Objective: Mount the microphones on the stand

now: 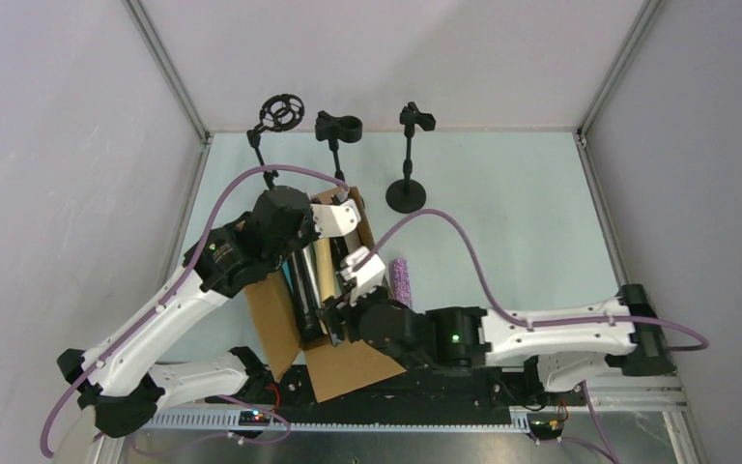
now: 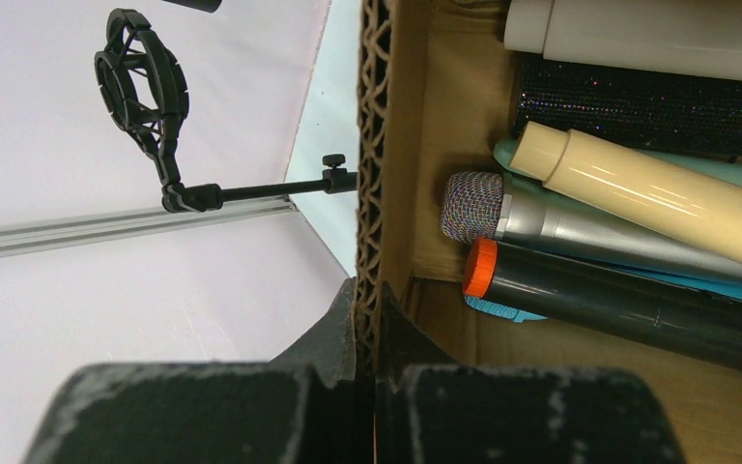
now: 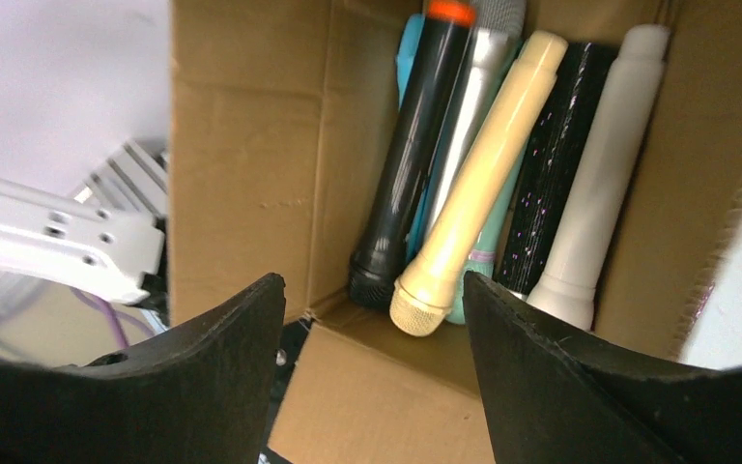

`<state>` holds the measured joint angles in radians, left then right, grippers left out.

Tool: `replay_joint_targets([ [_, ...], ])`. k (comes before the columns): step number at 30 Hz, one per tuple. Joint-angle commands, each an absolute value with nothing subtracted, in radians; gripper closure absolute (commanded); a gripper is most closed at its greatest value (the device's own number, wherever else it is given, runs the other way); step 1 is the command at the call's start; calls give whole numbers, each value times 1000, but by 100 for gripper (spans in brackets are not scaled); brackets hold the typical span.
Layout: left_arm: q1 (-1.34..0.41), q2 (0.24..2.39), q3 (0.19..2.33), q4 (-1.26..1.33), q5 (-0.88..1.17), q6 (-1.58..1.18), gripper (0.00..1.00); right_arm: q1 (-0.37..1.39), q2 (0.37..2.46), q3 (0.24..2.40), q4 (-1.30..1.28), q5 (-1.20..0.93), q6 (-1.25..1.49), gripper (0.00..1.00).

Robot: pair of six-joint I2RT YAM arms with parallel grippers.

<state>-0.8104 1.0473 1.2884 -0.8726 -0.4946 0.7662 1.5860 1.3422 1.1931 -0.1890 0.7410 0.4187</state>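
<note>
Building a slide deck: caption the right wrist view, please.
Open right tool poised over a cardboard box of microphones, the cream microphone on top.

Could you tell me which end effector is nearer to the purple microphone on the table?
Right. The right end effector is open over the cardboard box, just beside the purple microphone; the left end effector is farther, clamped on the box's far wall.

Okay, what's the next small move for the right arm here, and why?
Probably lower the right gripper onto the beige mic and close. Its jaws are open above the box, that mic lies on top of the others, and the left gripper is clamped on the box wall, steadying it.
</note>
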Motion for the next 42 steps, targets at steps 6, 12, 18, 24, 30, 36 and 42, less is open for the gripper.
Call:
replay_joint_targets([
  [6, -816, 1030, 1327, -810, -531, 768, 100, 1431, 1548, 1210, -97, 578, 489, 29],
  [12, -817, 1023, 1326, -810, -533, 771, 100, 1386, 1639, 1209, -37, 554, 524, 31],
  [18, -817, 1020, 1327, -808, -532, 772, 100, 1349, 1693, 1209, -34, 523, 555, 33],
  [24, -817, 1020, 1331, -809, -526, 770, 100, 1345, 1754, 1209, -44, 536, 562, 36],
  [30, -816, 1022, 1336, -809, -525, 769, 100, 1349, 1795, 1209, -39, 555, 564, 44],
  [36, -817, 1018, 1334, -810, -525, 767, 100, 1353, 1815, 1209, -63, 581, 567, 52],
  [42, -817, 1019, 1337, -810, -523, 766, 100, 1358, 1811, 1209, -59, 577, 550, 58],
])
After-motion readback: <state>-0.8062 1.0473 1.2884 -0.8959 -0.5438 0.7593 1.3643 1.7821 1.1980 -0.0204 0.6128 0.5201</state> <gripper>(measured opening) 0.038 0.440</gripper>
